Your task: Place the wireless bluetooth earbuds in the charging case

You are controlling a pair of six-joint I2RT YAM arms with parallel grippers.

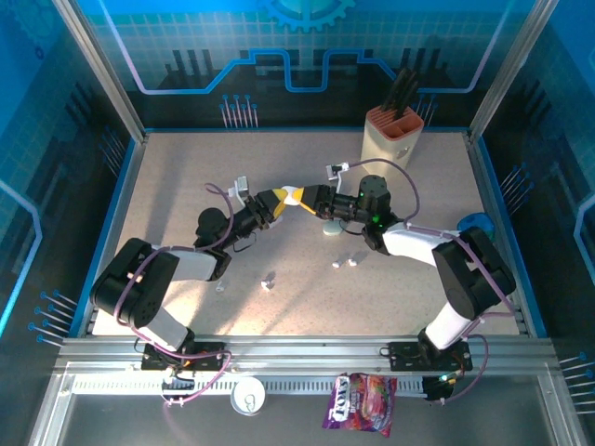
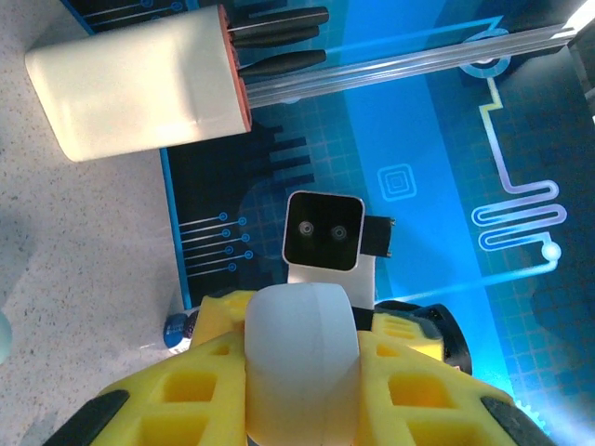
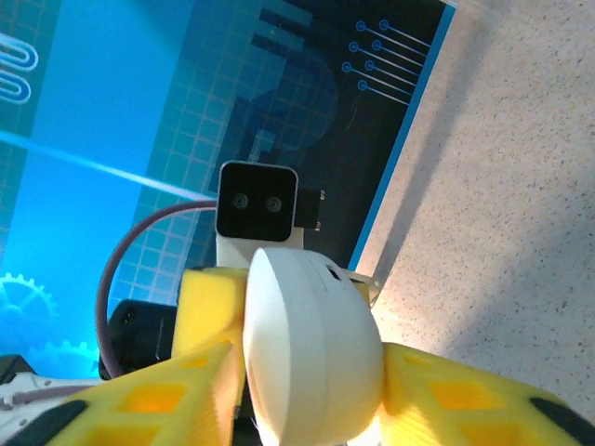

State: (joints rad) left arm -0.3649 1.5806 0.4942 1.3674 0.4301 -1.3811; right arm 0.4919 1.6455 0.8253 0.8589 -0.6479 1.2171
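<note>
1. I see the white case [image 1: 296,196] to the near-left of the knife block [image 1: 392,136], caught between the tips of both arms over the middle of the table [image 1: 186,186].
2. My left gripper [image 2: 307,325] is clamped on the case. In its wrist view the yellow fingers [image 2: 186,390] press against both of its sides.
3. My right gripper [image 3: 311,362] meets the case from the block's side. In its wrist view the yellow pads [image 3: 209,316] lie against both flanks of the case, and it is still closing on the case.
4. I cannot tell from either wrist view whether the case lid is open.
5. The buds [image 1: 337,264] lie loose on the table, nearer to me than the block. Two sit close together almost straight below the block, and a third [image 1: 268,282] lies farther left. All are well apart from the case and from both grippers.
6. A blue object [image 1: 474,223] sits to the near-right of the block, at the table's right edge.
7. A snack bag [image 1: 361,401] lies on the front rail, far on the near side of the block.
</note>
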